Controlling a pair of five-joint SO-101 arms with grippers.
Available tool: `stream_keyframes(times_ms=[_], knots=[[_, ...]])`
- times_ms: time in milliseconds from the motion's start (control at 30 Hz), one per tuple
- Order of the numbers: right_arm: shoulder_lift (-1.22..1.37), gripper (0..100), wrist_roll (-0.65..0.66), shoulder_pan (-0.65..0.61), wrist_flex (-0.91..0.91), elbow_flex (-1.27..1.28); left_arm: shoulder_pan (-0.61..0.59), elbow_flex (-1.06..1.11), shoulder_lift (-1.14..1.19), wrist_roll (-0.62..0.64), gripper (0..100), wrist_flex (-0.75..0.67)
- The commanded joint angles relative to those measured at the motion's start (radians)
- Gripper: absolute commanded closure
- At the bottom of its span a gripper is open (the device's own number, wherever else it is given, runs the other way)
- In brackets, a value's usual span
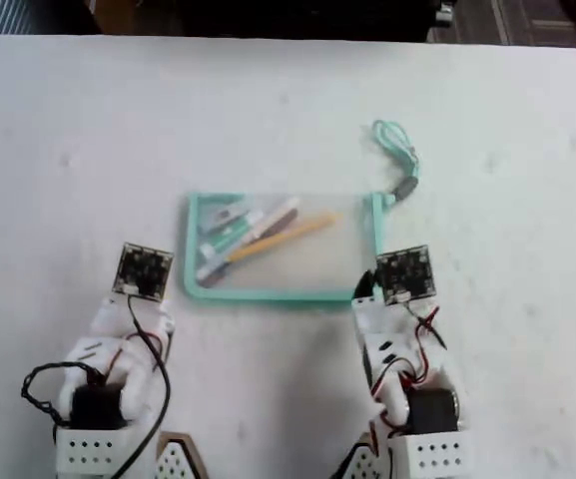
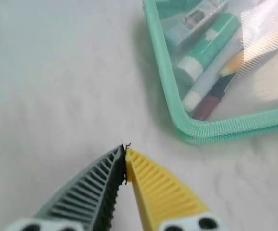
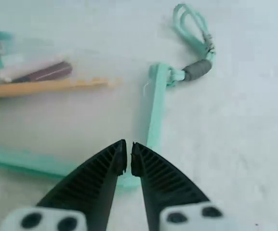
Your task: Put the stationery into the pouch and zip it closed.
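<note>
Your pouch lies flat on the table, the stationery inside it. Your left end effector sits just beside one pouch corner, fingers pressed together. Your right end effector hangs over another corner, fingers all but touching and gripping nothing.

The high view looks steeply down from well above onto the white surface. Each wrist view sits close over its own tool and faces forward and down along it: the left grey-and-yellow end effector and the right black end effector. All three views share the mint-trimmed clear plastic pouch; the wrist views see opposite corners of it.
</note>
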Motion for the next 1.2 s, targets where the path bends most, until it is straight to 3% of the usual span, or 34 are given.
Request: stream_keyframes(times_ms=[0, 467, 667, 1167], knots=[[-0.005, 98.1, 0.000, -0.044, 0.047, 0.009, -0.005, -0.003, -0.010, 0.009, 98, 0.043], [-0.005, 98.1, 0.000, -0.045, 0.142, 0.009, -0.004, -0.003, -0.010, 0.011, 98, 0.157], [-0.007, 98.1, 0.006, -0.054, 0.375, 0.009, -0.005, -0.003, -0.010, 0.011, 98, 0.190], [-0.005, 98.1, 0.005, -0.047, 0.380, 0.009, -0.001, -0.003, -0.010, 0.003, 98, 0.190]])
